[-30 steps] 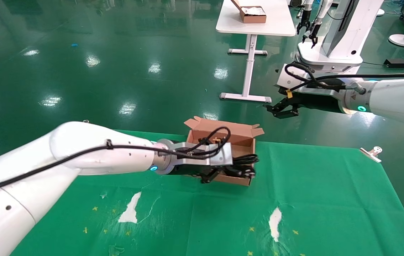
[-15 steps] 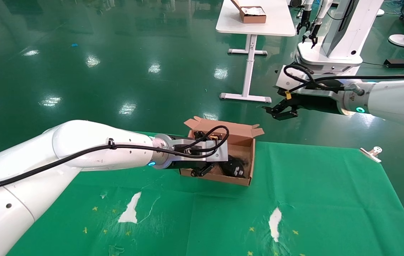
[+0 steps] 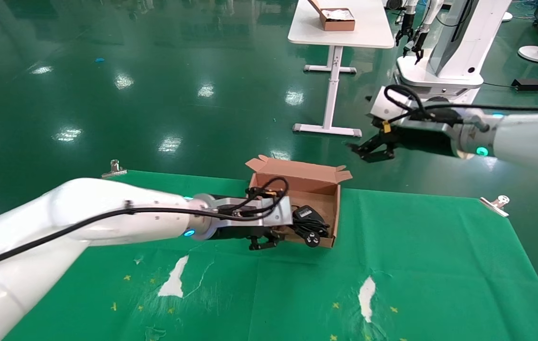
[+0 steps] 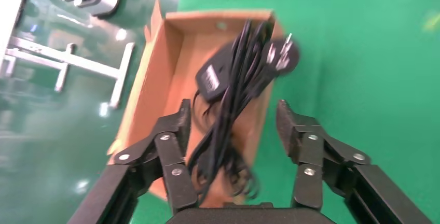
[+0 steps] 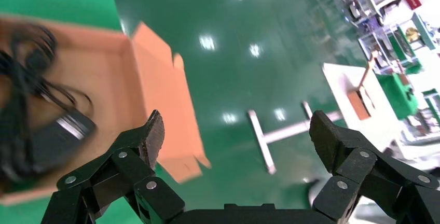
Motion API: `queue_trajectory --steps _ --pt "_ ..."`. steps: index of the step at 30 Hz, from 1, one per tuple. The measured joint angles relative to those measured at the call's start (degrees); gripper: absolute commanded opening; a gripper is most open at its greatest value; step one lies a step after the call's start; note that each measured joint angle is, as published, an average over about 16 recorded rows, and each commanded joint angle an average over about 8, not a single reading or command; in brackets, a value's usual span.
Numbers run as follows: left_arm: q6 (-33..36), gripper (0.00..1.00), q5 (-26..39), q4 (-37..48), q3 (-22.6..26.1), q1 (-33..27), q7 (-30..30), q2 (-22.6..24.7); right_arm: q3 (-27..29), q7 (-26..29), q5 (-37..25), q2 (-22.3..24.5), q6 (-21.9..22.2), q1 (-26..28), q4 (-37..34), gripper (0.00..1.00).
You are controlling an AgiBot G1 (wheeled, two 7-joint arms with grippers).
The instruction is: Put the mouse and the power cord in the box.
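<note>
The brown cardboard box point(image 3: 297, 180) stands open at the far edge of the green cloth. Inside lies the black power adapter point(image 3: 304, 212) with its pale label, and the coiled power cord point(image 3: 314, 228) lies beside it. The cord's plug point(image 3: 313, 240) rests at the box's front wall. My left gripper point(image 3: 264, 244) hovers open over the box's left part, holding nothing. In the left wrist view the adapter point(image 4: 210, 79), cord point(image 4: 233, 125) and plug point(image 4: 280, 56) show beyond the open left gripper point(image 4: 233, 114). My right gripper point(image 3: 373, 150) hangs open and empty over the floor beyond the box.
A white table point(image 3: 344, 35) with a smaller box point(image 3: 337, 19) stands far behind, with another robot point(image 3: 444, 42) to its right. Metal clips point(image 3: 495, 203) point(image 3: 113, 168) pin the cloth's far edge. White tears point(image 3: 174, 279) point(image 3: 366, 291) mark the cloth in front.
The left gripper let go of the power cord, which now lies in the box. It pulled back toward the near left. The right arm barely shifted.
</note>
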Motion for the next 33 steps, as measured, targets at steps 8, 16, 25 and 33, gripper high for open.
queue_trajectory --steps 8,16,25,33 --pt "5.7 1.0 -5.92 -5.25 -6.71 4.8 -2.04 -5.79 2.56 6.37 4.61 4.31 -4.45 -6.01 9.15 1.0" --pt "11.48 1.0 -11.91 -10.57 -13.51 9.67 -4.1 -11.65 5.26 13.08 9.45 8.84 -9.14 -12.33 18.77 1.0" --pt "17.97 1.0 -18.65 -16.55 -21.15 15.13 -6.42 -18.24 8.29 20.62 14.9 13.94 -14.41 -19.43 29.58 1.0" --pt "23.77 1.0 -24.67 -21.89 -27.98 20.02 -8.5 -24.13 11.0 27.36 19.76 18.49 -19.12 -25.78 39.24 1.0"
